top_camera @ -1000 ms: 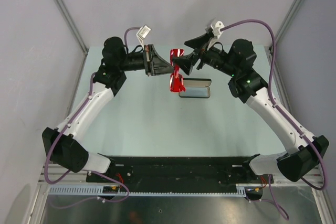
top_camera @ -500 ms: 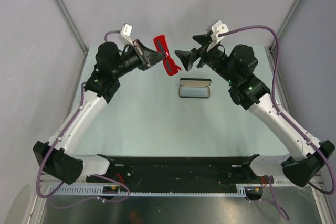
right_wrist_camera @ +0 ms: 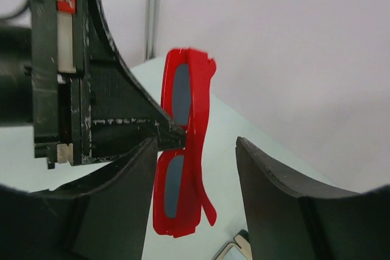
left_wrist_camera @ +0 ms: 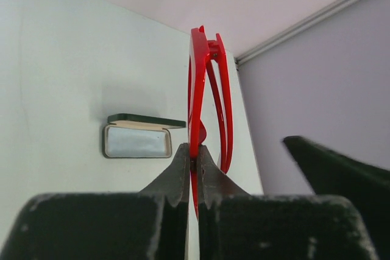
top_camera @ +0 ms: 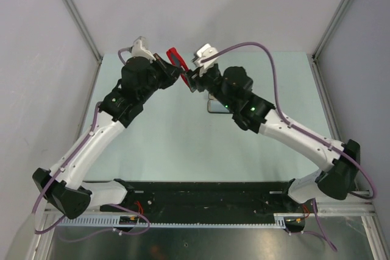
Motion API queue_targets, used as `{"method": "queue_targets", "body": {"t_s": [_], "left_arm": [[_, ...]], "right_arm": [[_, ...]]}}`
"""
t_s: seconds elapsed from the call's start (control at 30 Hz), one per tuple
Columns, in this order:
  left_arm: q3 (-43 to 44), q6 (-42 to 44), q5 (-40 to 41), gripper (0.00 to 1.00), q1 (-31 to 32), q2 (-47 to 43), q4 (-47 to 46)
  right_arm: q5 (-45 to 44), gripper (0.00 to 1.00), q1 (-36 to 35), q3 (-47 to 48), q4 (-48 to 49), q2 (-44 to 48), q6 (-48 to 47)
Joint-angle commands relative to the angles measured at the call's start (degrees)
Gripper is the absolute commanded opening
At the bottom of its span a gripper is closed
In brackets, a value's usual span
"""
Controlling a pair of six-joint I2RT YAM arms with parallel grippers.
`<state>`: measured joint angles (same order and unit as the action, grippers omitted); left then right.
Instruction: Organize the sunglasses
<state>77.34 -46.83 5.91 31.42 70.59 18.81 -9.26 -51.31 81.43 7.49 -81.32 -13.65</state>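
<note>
Sunglasses [top_camera: 173,56] hang in the air over the far middle of the table [top_camera: 164,138], lifted clear of its surface, and you have them in the left gripper [left_wrist_camera: 192,158] alone. Its jaws are pressed together on the thin red frame at about the bridge, with nothing but the frame between the two tips. The pair stands on end, one dark lens above the other in the right wrist view, and the red arms look folded in along the back of the frame. Your right gripper [right_wrist_camera: 195,144] has its jaws partly open and closing, and carries nothing. The sunglasses sit in the gap between its two fingers, and the right wrist view shows pale background between the frame and the right-hand finger. Whether the left-hand finger [right_wrist_camera: 125,199] touches the frame you cannot tell, because it overlaps the tip of the left gripper there. From above, the two grippers meet nose to nose, the left one coming from the left and the right one from the right, with the red frame sticking up just beyond them. On the table, nearer and a little to the right of the sunglasses, a black case [left_wrist_camera: 137,139] lies open with its pale lining showing. In the top view most of it is covered by the right arm.
</note>
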Motion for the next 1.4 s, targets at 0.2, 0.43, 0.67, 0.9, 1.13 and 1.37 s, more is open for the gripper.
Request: {"method": "queue_targets", "body": {"t_s": [0.2, 0.43, 0.67, 0.9, 1.13, 1.37], "left_arm": [[3.43, 0.95, 8.94, 0.00, 1.28, -2.83, 2.90], [4.05, 0.69, 9.47, 0.01, 1.80, -2.03, 3.25], [4.57, 0.95, 11.49, 0.01, 2.42, -1.07, 3.60], [5.19, 2.35, 14.12, 0.00, 2.77, -0.45, 3.61], [5.71, 3.23, 15.44, 0.00, 2.86, 0.43, 3.60], [6.68, 3.67, 15.45, 0.00, 2.77, 1.40, 3.69]], "right_arm": [[-6.91, 0.54, -2.57, 0.13, 4.55, -4.02, -7.18], [-10.25, 0.46, -4.32, 0.13, 6.22, -6.92, -10.78], [-13.06, 0.45, -5.29, 0.13, 8.16, -8.06, -10.70], [-15.09, 0.43, -5.56, 0.13, 9.74, -8.33, -11.14], [-14.12, 0.52, -5.64, 0.05, 10.27, -8.07, -10.78], [-13.95, 0.62, -5.29, 0.05, 9.65, -8.86, -9.91]]}}
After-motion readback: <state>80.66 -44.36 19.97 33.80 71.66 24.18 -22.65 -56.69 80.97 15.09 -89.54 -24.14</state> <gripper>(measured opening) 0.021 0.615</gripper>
